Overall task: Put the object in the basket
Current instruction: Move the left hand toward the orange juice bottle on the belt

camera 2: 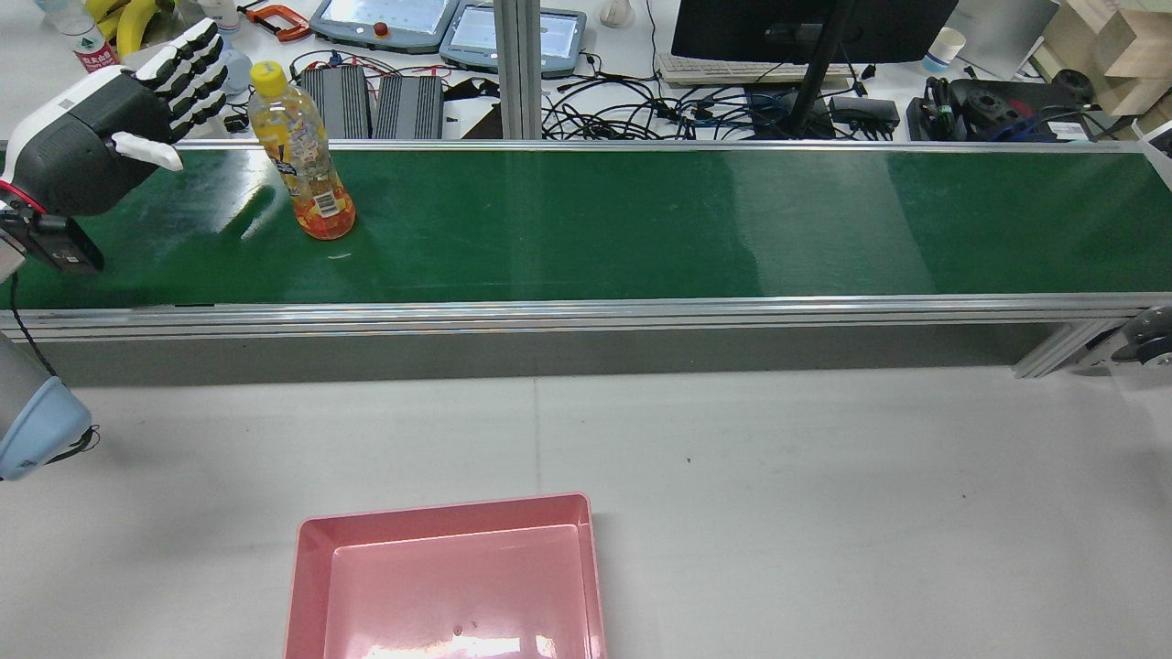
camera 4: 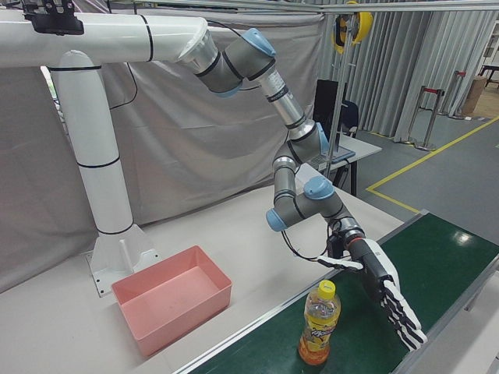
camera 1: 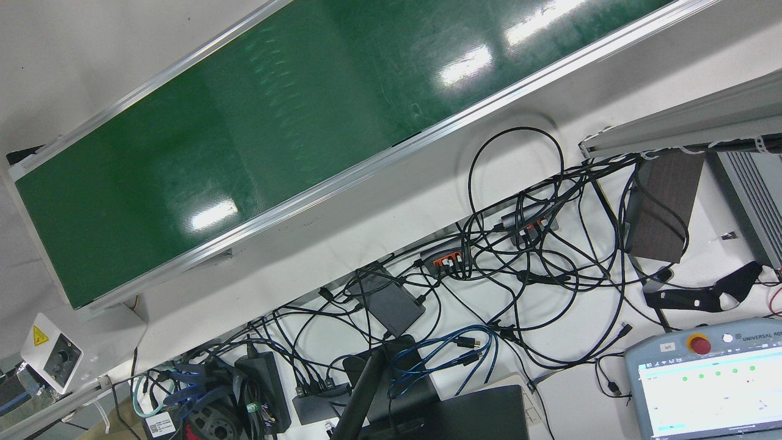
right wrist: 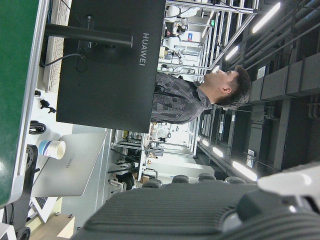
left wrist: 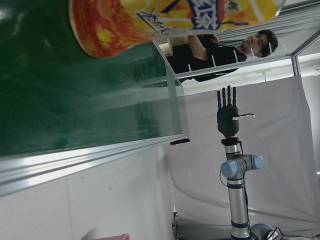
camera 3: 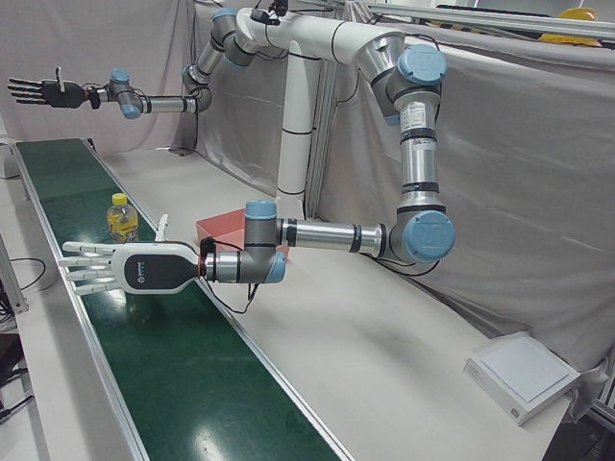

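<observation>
While the bottle [camera 2: 303, 156] stands upright on the green belt [camera 2: 641, 220], your left robot hand [camera 2: 119, 119] hovers just beside it with fingers straight and spread, holding nothing. Your right robot hand [camera 3: 38, 91] hangs far off over the belt's other end, fingers wide too. Well apart on the desk [camera 2: 824, 503] sits the pink basket [camera 2: 311, 549].
</observation>
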Available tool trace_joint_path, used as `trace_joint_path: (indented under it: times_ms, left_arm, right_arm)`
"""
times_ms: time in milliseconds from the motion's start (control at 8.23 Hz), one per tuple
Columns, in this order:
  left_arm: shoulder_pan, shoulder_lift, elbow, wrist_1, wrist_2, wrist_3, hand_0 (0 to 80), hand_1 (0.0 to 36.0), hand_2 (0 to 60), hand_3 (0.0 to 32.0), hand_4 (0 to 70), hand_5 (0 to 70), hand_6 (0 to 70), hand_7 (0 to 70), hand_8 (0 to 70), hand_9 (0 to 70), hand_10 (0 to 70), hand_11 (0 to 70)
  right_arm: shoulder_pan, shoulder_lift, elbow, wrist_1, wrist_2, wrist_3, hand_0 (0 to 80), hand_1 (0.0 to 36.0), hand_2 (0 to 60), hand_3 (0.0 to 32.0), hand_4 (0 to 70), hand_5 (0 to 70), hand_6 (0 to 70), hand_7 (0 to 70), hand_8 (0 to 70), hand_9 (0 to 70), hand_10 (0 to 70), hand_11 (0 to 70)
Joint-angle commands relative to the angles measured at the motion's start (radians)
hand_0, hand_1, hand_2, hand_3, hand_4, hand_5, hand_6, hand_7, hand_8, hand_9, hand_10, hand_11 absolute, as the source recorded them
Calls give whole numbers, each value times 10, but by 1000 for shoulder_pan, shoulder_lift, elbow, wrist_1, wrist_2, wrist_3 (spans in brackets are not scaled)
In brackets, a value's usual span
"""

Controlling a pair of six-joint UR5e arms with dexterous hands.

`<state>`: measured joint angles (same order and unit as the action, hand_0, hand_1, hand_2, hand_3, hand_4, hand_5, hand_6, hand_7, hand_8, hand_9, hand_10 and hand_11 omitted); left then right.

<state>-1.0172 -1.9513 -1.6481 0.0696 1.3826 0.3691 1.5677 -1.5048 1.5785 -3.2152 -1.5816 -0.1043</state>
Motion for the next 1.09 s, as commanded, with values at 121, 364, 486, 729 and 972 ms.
trace_joint_path:
  times_ms: [121,364,486,729,972]
  left_arm:
    - [15,-3,-2,-8,3,-1,474,26,0,102,0,84,0,0,36,4,11,25]
    - [15,-5,-4,-8,12,-1,475,33,0,72,0,99,0,0,38,8,19,37]
    - [15,-5,-6,-8,15,-2,478,38,0,30,0,110,0,0,48,25,18,35]
    - [12,-12,-21,51,13,-9,481,52,0,0,52,205,0,29,93,97,66,105]
    - [8,-11,-48,65,12,-15,530,93,240,0,700,603,433,618,590,700,700,700]
  right_arm:
    - [0,0,0,0,-1,2,0,0,0,0,0,0,0,0,0,0,0,0]
    - [0,0,0,0,-1,2,0,0,0,0,0,0,0,0,0,0,0,0]
    - [0,0,0,0,0,0,0,0,0,0,0,0,0,0,0,0,0,0]
    - [0,0,0,0,0,0,0,0,0,0,0,0,0,0,0,0,0,0]
    - [0,0,0,0,0,0,0,0,0,0,0,0,0,0,0,0,0,0]
